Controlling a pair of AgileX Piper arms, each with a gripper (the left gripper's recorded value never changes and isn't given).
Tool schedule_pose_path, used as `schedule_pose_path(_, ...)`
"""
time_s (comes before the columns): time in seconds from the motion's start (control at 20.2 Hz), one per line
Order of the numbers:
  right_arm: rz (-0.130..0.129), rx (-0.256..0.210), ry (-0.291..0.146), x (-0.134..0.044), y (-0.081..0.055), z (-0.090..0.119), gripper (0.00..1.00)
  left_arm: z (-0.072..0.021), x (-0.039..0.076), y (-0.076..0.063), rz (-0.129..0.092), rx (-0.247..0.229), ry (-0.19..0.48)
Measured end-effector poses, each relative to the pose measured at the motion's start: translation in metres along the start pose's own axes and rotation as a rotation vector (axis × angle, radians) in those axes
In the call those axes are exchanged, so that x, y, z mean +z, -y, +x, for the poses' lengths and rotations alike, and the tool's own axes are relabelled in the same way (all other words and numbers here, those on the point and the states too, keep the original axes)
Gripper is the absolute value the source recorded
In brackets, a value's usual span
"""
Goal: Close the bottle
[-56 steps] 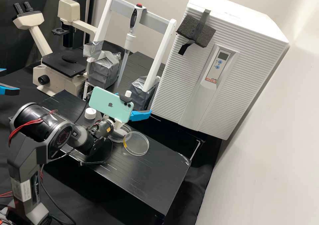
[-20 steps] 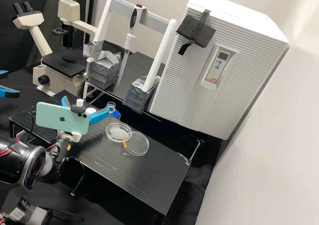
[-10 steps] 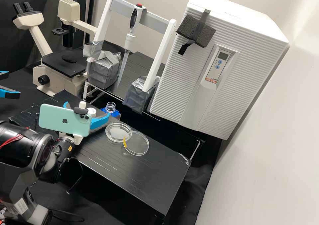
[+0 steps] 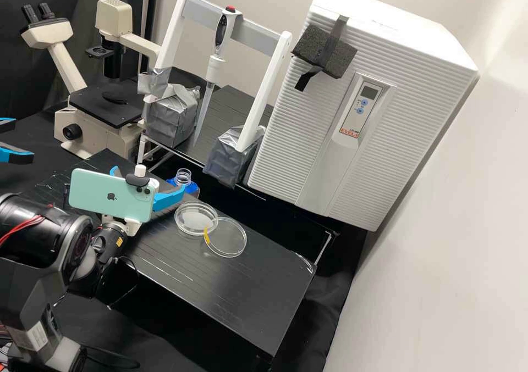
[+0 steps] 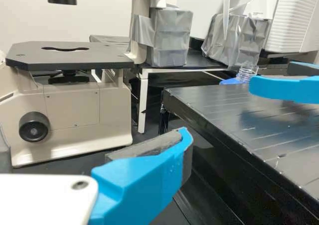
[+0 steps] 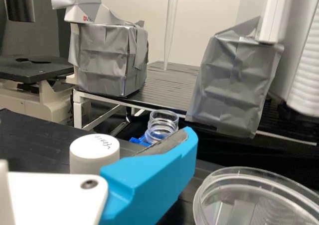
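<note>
While the bottle [image 4: 183, 177] stands uncapped at the far edge of the raised black platform [image 4: 236, 284], clear mouth open above a blue body, the right gripper [image 4: 146, 181] hangs just to its left, low over the platform's far left corner. Whether the bottle sits on the platform or just behind its edge, I cannot tell.

Look at that right gripper: fingers just closed on the white cap. The white cap [image 6: 94, 149] sits between them, flat top up. In the right wrist view it is just beside the blue finger [image 6: 149, 180] that points toward the bottle. A mint-green phone [image 4: 107, 196] rides on that arm's wrist.

Over at the far left of the scene, well apart from the platform, the left gripper [image 4: 22, 138] hangs with its two blue fingers wide apart and nothing between them. Its own finger [image 5: 144, 175] shows in the left wrist view, near the foot of the beige microscope [image 4: 82, 114].

On the platform, right of the right gripper, two clear petri dishes [image 4: 212, 228] lie edge against edge, a yellow mark where they meet. Behind them a pipette [image 4: 212, 70] hangs in a white stand [image 4: 264, 81] with feet wrapped in grey tape. A big ribbed white machine [image 4: 330, 157] stands at the right.
</note>
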Motion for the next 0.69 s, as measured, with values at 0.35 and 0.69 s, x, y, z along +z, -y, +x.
schedule_pose_path(0.35, 0.000, -0.018, 0.016, 0.0033, 0.0039, 0.0028, 0.00, 0.0000, 0.0000, 0.0000, 0.000, 0.000, 0.000)
schedule_pose_path(0.69, 0.000, -0.023, 0.020, 0.0043, 0.0051, 0.0079, 0.00, 0.0001, 0.0001, 0.0000, 0.000, 0.000, 0.001)
